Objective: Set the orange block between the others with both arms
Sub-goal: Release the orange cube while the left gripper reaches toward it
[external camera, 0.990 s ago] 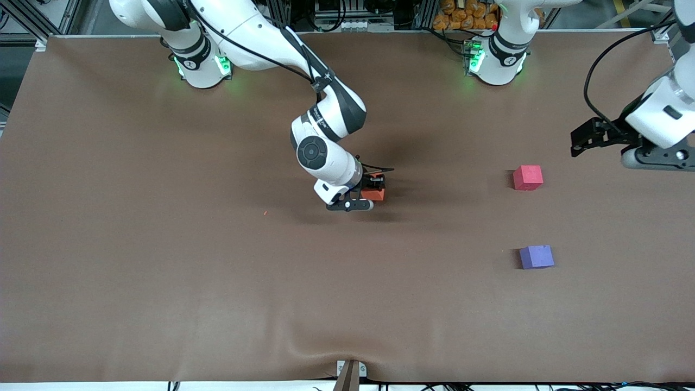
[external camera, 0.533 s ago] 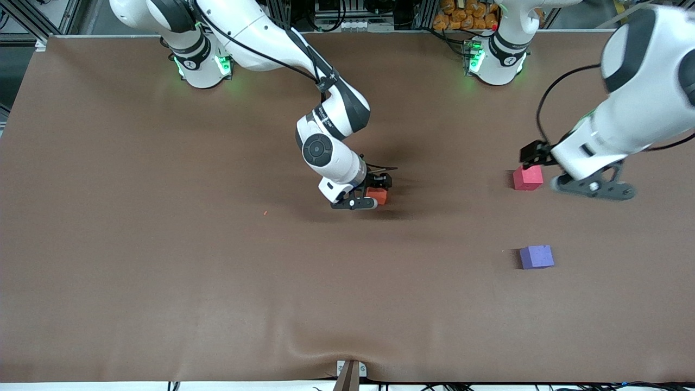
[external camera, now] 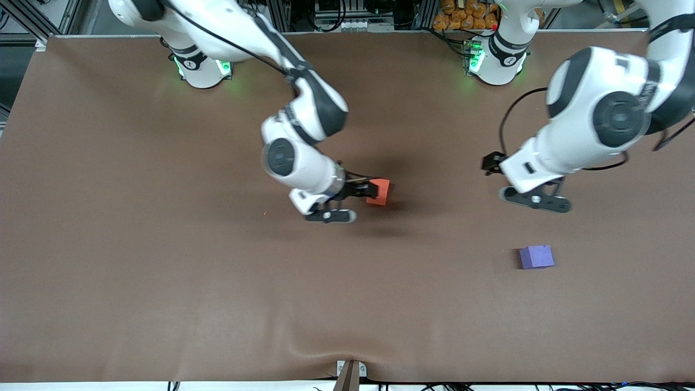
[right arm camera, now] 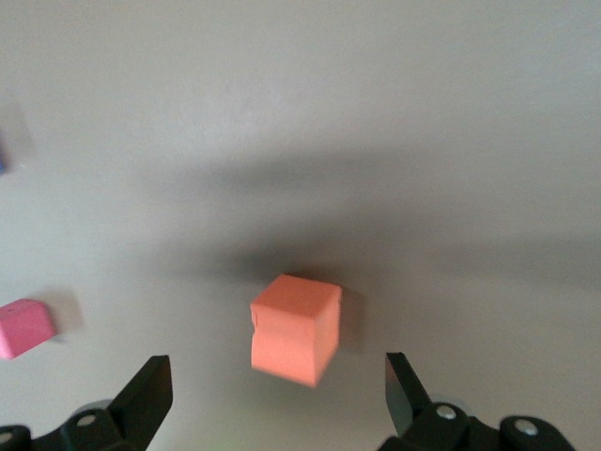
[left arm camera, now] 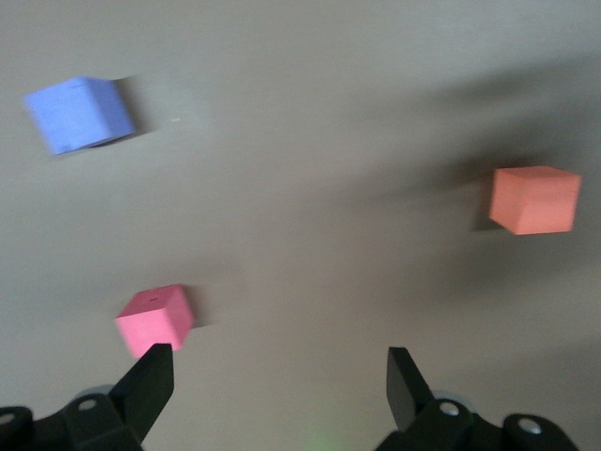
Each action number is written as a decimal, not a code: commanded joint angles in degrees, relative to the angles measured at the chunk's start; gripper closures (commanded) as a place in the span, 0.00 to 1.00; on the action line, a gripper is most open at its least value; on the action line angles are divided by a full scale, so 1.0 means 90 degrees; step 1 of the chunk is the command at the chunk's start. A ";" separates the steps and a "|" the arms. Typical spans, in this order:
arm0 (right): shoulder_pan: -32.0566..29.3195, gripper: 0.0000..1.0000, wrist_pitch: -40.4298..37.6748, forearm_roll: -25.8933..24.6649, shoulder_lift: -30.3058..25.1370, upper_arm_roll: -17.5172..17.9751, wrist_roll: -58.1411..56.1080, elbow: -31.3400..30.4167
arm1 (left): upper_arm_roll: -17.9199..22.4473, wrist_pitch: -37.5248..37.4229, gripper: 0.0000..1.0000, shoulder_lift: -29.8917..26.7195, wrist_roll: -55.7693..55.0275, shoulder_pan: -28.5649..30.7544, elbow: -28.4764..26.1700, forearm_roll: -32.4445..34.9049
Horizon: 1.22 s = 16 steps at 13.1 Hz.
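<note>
The orange block [external camera: 378, 192] sits free on the surface just beside the spread right hand [external camera: 347, 202]; the left hand [external camera: 516, 182], also spread, hovers over the pink cube [left arm camera: 155, 318].

A robotics laboratory is indicated; two white jointed arms [external camera: 296, 119] are mounted on green-lit round bases [external camera: 202, 68] along one edge of a table covered with a brown cloth [external camera: 163, 271]; aluminium framing [external camera: 32, 16] and bundled black cables [external camera: 336, 11] are seen past that edge; plain foam cubes, such as the purple-blue cube [external camera: 536, 256], are laid out as test pieces.
</note>
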 commanded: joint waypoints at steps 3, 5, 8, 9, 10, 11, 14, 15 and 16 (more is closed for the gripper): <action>-0.1665 0.00 -0.2634 -0.1306 -0.1952 0.0111 -0.0046 -0.0204 | -0.0025 0.0764 0.00 0.0776 -0.1652 -0.1242 0.0013 0.0095; -0.2223 0.00 -0.3370 -0.2019 -0.2539 0.0121 -0.0113 -0.0194 | -0.0015 0.1300 0.00 0.1196 -0.2170 -0.1750 0.0033 0.0114; -0.3286 0.00 -0.4190 -0.2481 -0.3116 0.0131 -0.1465 -0.0146 | 0.0004 0.2004 0.00 0.1869 -0.2718 -0.2298 0.0052 0.0435; -0.3580 0.00 -0.4464 -0.2578 -0.3263 0.0131 -0.1993 -0.0146 | -0.0015 0.2122 0.00 0.2055 -0.2806 -0.2348 0.0081 0.0640; -0.3796 0.00 -0.4583 -0.2821 -0.3332 0.0131 -0.2405 -0.0136 | -0.0015 0.2326 0.00 0.2251 -0.2952 -0.2407 0.0082 0.0719; -0.3953 0.00 -0.4594 -0.3133 -0.3343 0.0141 -0.2679 -0.0097 | -0.0015 0.2541 0.00 0.2427 -0.3186 -0.2533 0.0082 0.0710; -0.4372 0.00 -0.4856 -0.3302 -0.3343 0.0141 -0.3247 0.0001 | 0.0024 0.2923 0.00 0.2750 -0.3432 -0.2661 0.0091 0.0885; -0.4413 0.00 -0.4867 -0.3312 -0.3352 0.0141 -0.3442 -0.0009 | 0.0024 0.3021 0.00 0.2828 -0.3442 -0.2661 0.0091 0.0973; -0.4413 0.00 -0.4858 -0.3350 -0.3362 0.0131 -0.3512 -0.0019 | 0.0024 0.3109 0.00 0.2906 -0.3442 -0.2671 0.0091 0.0984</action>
